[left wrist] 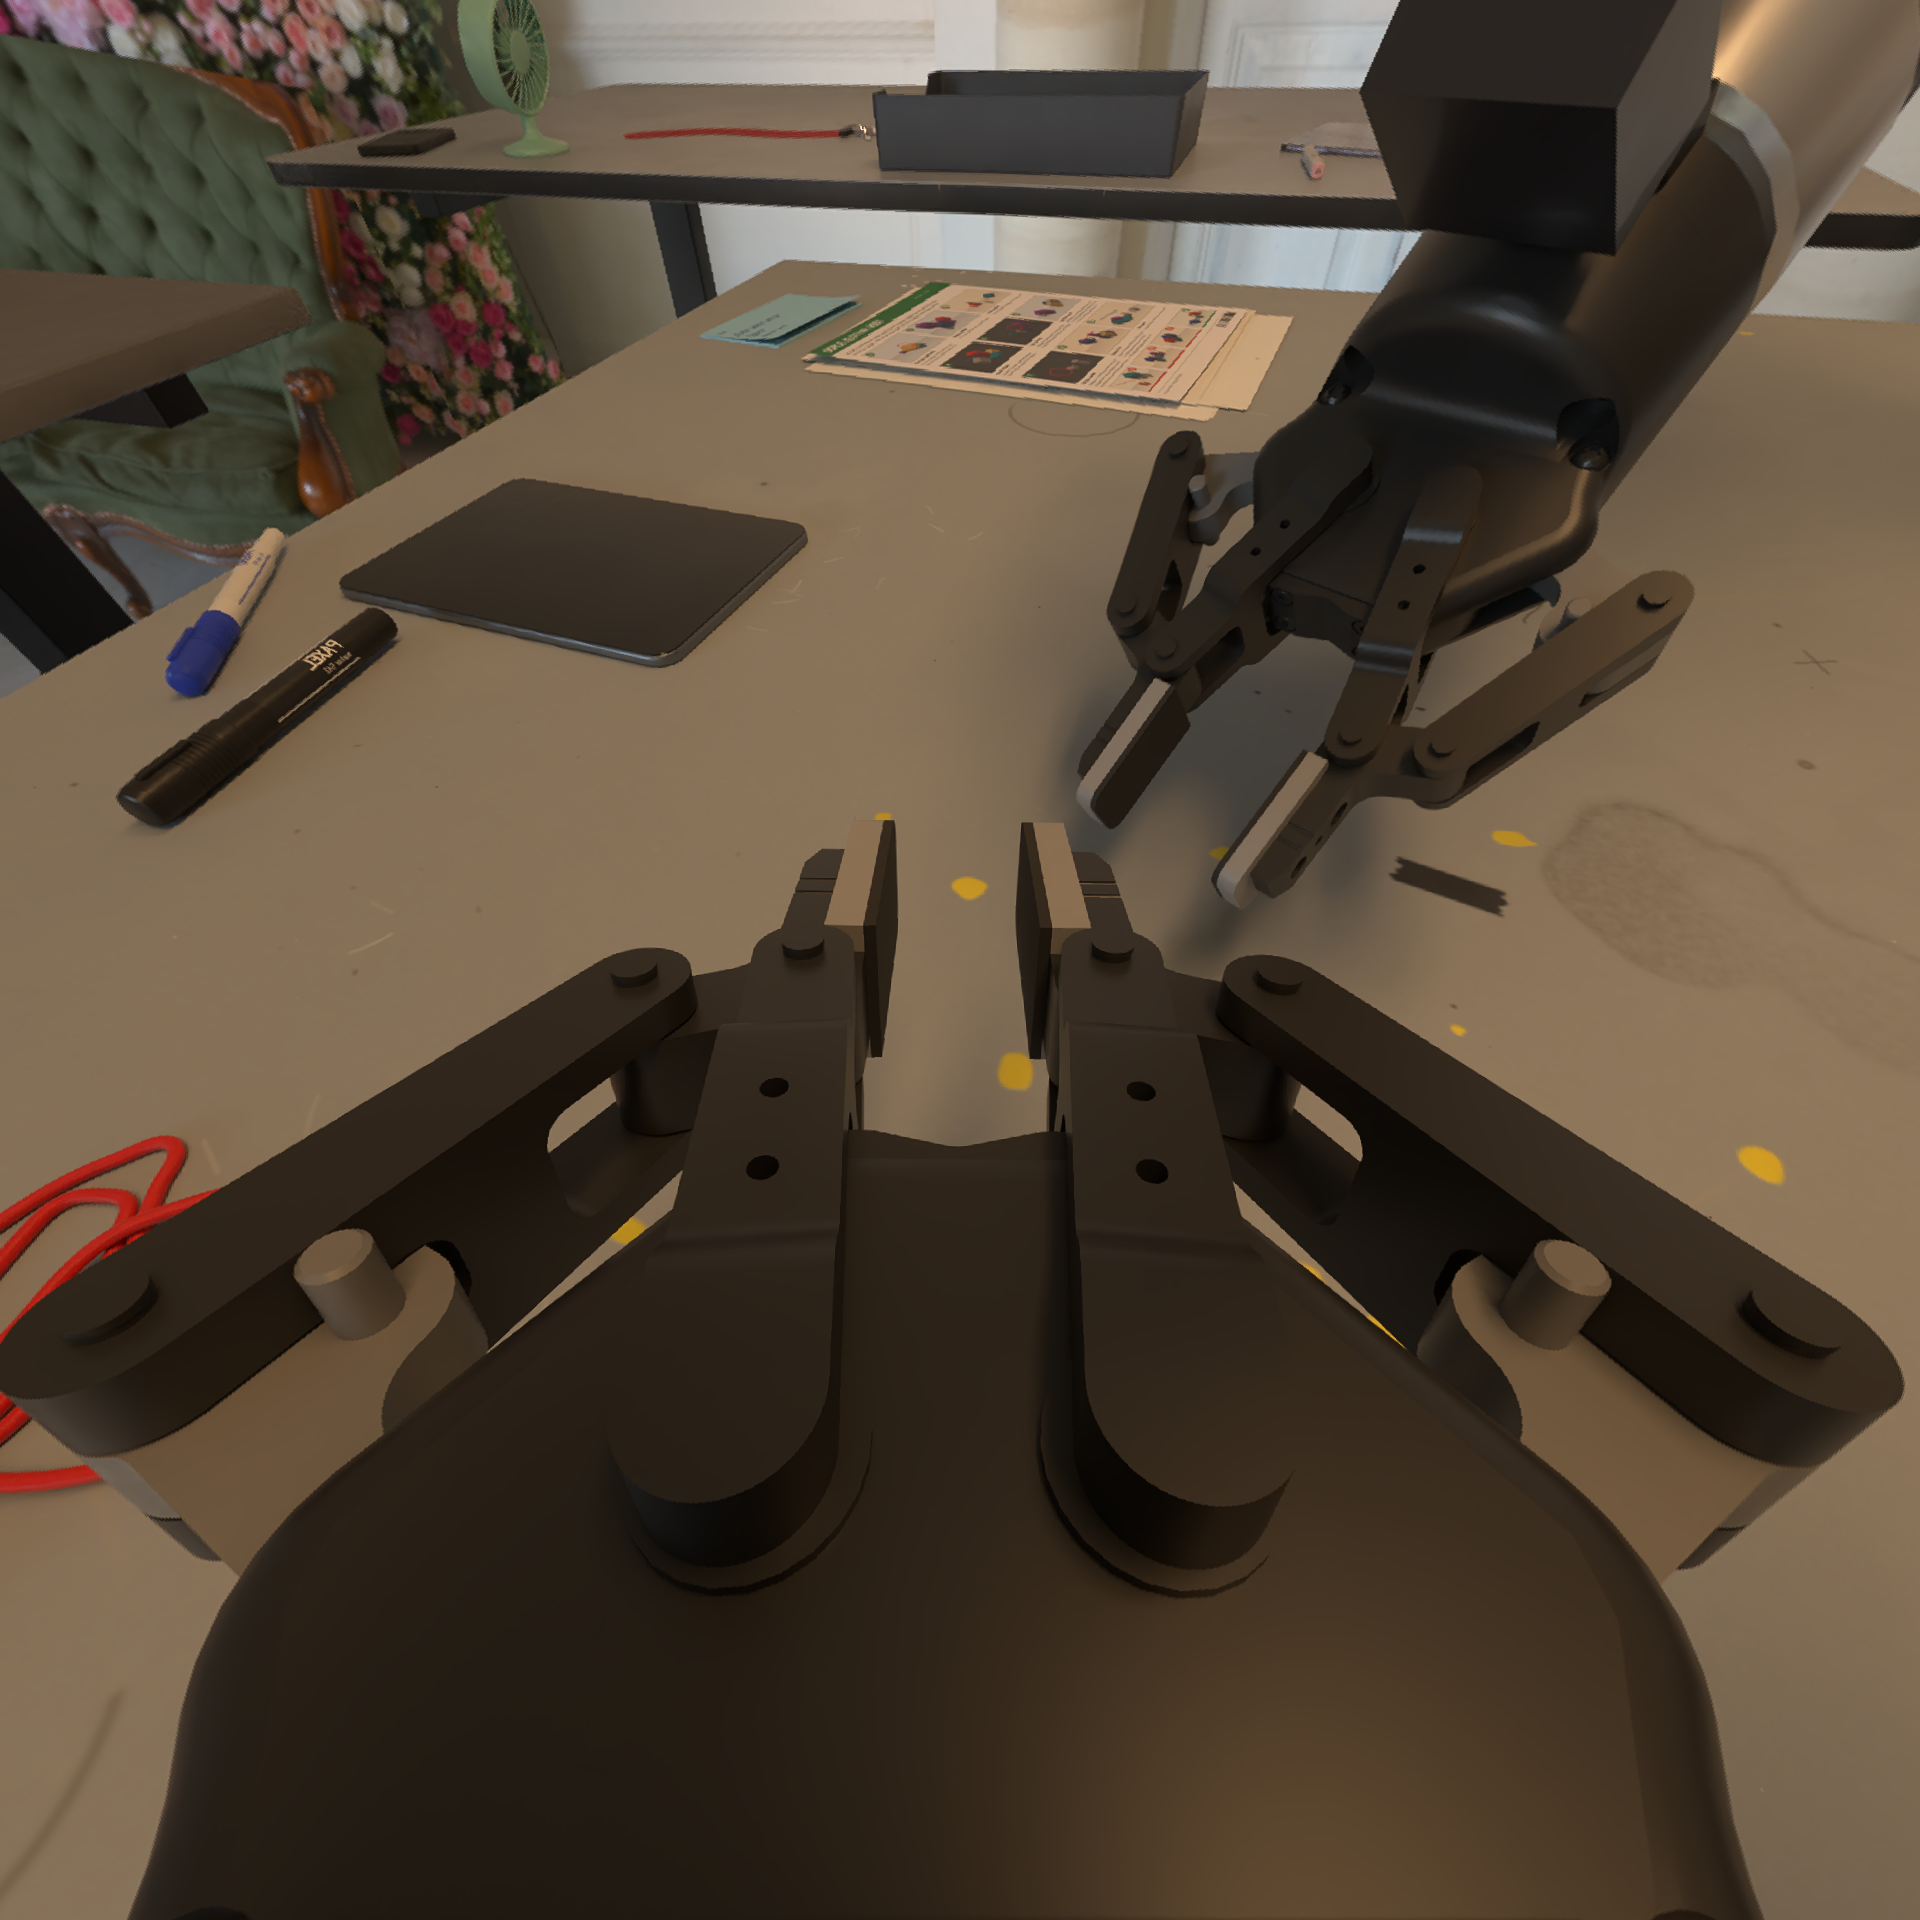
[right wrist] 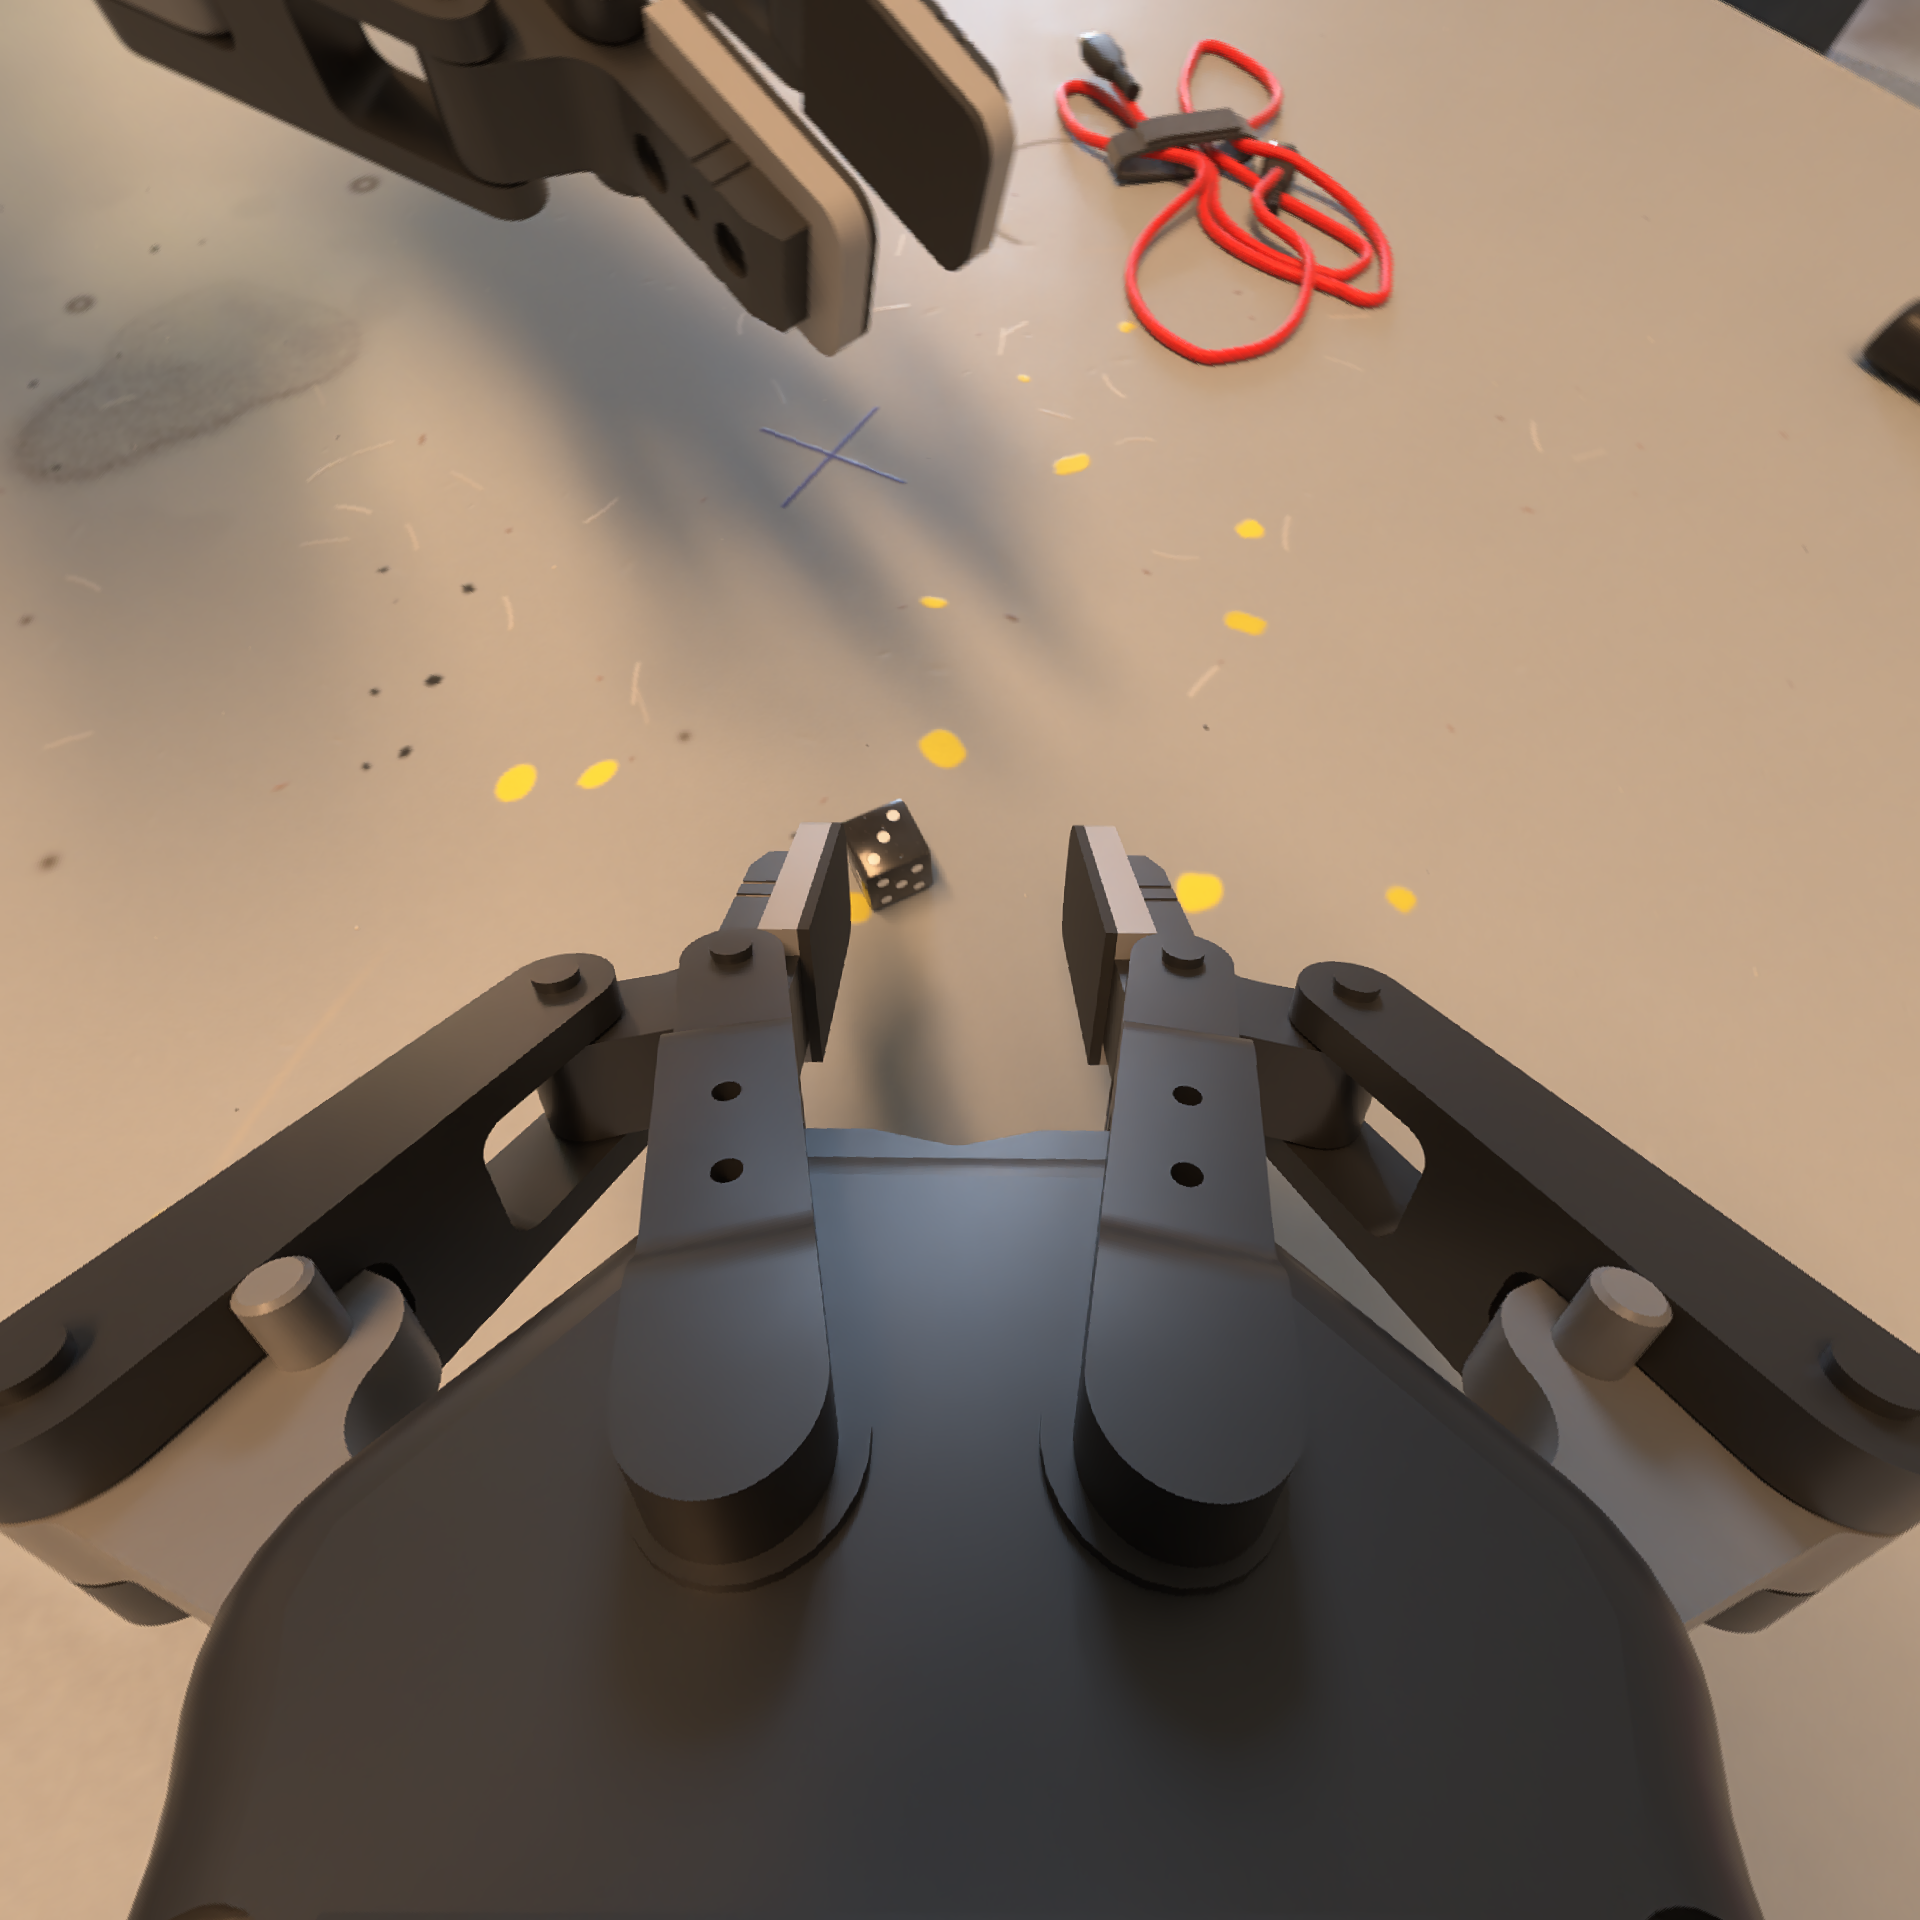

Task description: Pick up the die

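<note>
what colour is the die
Black with white pips, clearest in the right wrist view.

Left gripper (left wrist: 957,883) hovered part-open, empty, over scuffed tan counter (left wrist: 883,644). Right gripper (left wrist: 1184,821) open just beyond. Flat black rounded pad (left wrist: 574,566), black marker (left wrist: 258,717) left.

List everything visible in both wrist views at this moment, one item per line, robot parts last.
die: 1, black with white pips, on the table beside the right end effector's left finger
red cord: 1, red, coiled on the table
tablet: 1, dark grey, flat on the table
markers: 2, one black, one blue-capped white, near the table's edge
printed sheets: small stack, white
blue note: 1, beside the sheets
bin: 1, dark, far table
fan: 1, green, far table
armchair: 1, green
left end effector: open, empty
right end effector: open, around the die
</note>
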